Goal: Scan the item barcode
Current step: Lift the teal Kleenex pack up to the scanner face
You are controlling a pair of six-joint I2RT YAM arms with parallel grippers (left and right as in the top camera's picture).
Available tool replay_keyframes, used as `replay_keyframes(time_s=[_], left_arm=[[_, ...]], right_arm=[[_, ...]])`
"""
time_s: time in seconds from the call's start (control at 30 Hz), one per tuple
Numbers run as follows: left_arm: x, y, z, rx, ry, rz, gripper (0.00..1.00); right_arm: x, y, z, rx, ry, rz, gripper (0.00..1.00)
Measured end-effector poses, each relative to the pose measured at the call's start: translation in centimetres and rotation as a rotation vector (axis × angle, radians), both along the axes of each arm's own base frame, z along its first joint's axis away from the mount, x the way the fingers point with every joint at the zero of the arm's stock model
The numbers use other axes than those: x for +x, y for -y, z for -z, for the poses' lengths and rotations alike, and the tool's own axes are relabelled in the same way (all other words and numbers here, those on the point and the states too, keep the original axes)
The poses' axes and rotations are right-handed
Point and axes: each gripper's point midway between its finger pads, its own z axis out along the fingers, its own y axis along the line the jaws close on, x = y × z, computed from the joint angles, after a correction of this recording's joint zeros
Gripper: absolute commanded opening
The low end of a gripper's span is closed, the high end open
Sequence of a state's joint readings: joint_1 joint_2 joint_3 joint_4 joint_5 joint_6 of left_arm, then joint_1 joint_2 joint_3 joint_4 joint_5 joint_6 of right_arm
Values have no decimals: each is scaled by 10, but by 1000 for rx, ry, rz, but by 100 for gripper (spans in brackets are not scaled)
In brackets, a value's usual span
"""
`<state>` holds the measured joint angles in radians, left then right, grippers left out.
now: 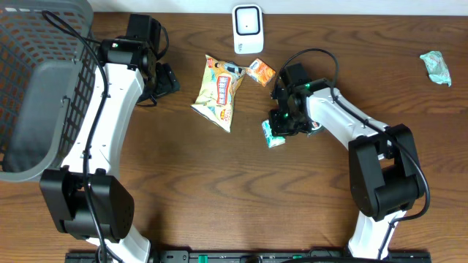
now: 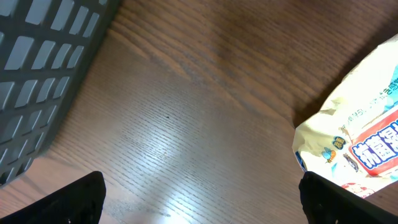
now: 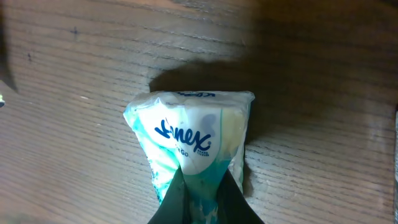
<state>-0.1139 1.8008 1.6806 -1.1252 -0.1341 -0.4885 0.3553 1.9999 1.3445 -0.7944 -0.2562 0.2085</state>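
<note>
Right of centre on the desk (image 1: 219, 197), seen from overhead, my right tool (image 1: 284, 120) is pinched together on one end of the Kleenex tissue pack (image 3: 194, 130), the item I mean to scan. The wrist view shows the fingertips biting the wrapper's crimped edge. Whether the pack rests on the wood or hangs just clear of it, I cannot tell. I judge this to be the grasp step, with the scan itself not yet begun. The white scanner (image 1: 247, 28) stands at the desk's far edge, at roughly twelve o'clock from the pack, with a small orange packet (image 1: 259, 71) lying between the two. The next move, as I read it, calls for a lift high enough to clear that packet, a carry toward twelve o'clock, and a wrist turn to bring the barcode to the scanner's face. Only the branded side shows now, so I cannot say where the code sits. My left tool (image 1: 164, 79) hangs with its fingers wide apart and holds nothing, at nine o'clock from the yellow snack bag (image 1: 218, 91) and near the grey basket (image 1: 44, 44).
</note>
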Motion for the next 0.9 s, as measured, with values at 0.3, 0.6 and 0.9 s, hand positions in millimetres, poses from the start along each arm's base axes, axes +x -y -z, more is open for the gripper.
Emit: replay_keyframes(time_s=[0.3,0.6,0.9], left_arm=[[0,0,0,0,0,0,98],[0,0,0,0,0,0,98],[0,0,0,0,0,0,98]], right_arm=[[-9,-37,-41,486,-53,-141,1],[13,-22,-115,980,45,-143,1],[23,-25,-159,1214,145,-223,1]])
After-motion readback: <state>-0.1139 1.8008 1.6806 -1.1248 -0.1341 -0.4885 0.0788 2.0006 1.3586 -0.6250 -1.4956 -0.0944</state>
